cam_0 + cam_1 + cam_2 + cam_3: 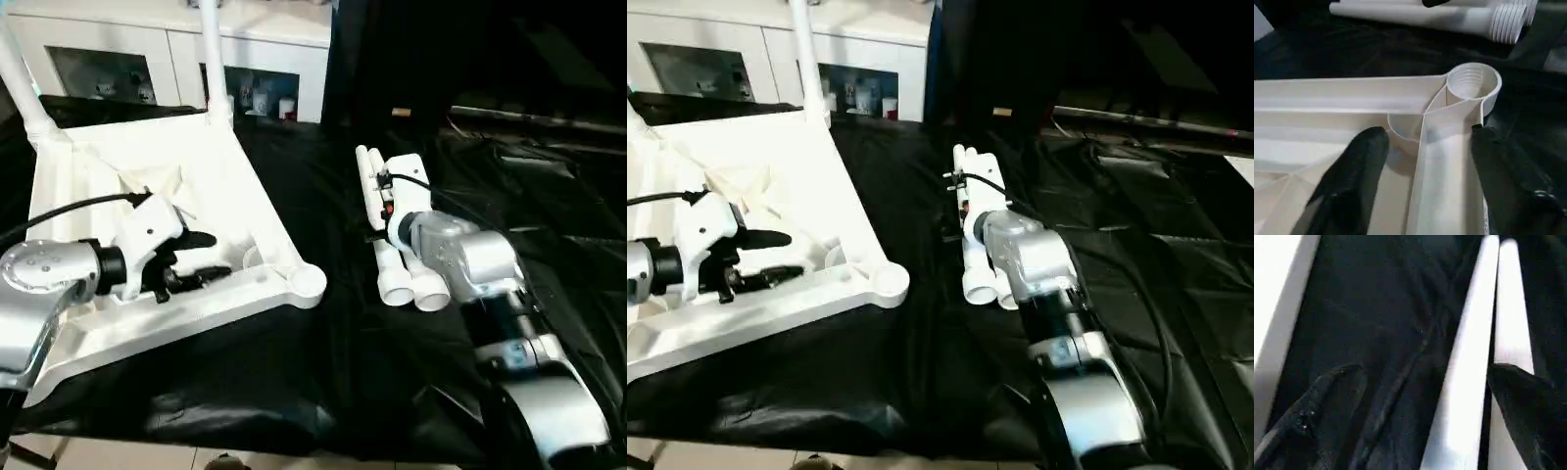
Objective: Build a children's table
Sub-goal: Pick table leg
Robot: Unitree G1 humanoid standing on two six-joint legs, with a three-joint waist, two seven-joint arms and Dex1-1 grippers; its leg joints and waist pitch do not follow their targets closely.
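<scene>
The upturned tabletop lies on the left of the black-draped table, ribbed underside up, with two legs already standing in its far corners. My left fingers hover over its near right part, spread apart with a rib of the moulding between them, clamping nothing. Just beyond them, to the right, sits the empty round corner socket, threaded inside.

The two loose legs lie side by side to the right of the tabletop, well apart from it, their long axes running near to far, threaded open ends toward me. My right fingers are spread wide above them, one finger over the right-hand leg, nothing gripped. So the right arm is the nearer one for picking a leg.

Everything is smooth, hard white plastic; the legs are slim tapered tubes, likely to roll on the slack cloth.
</scene>
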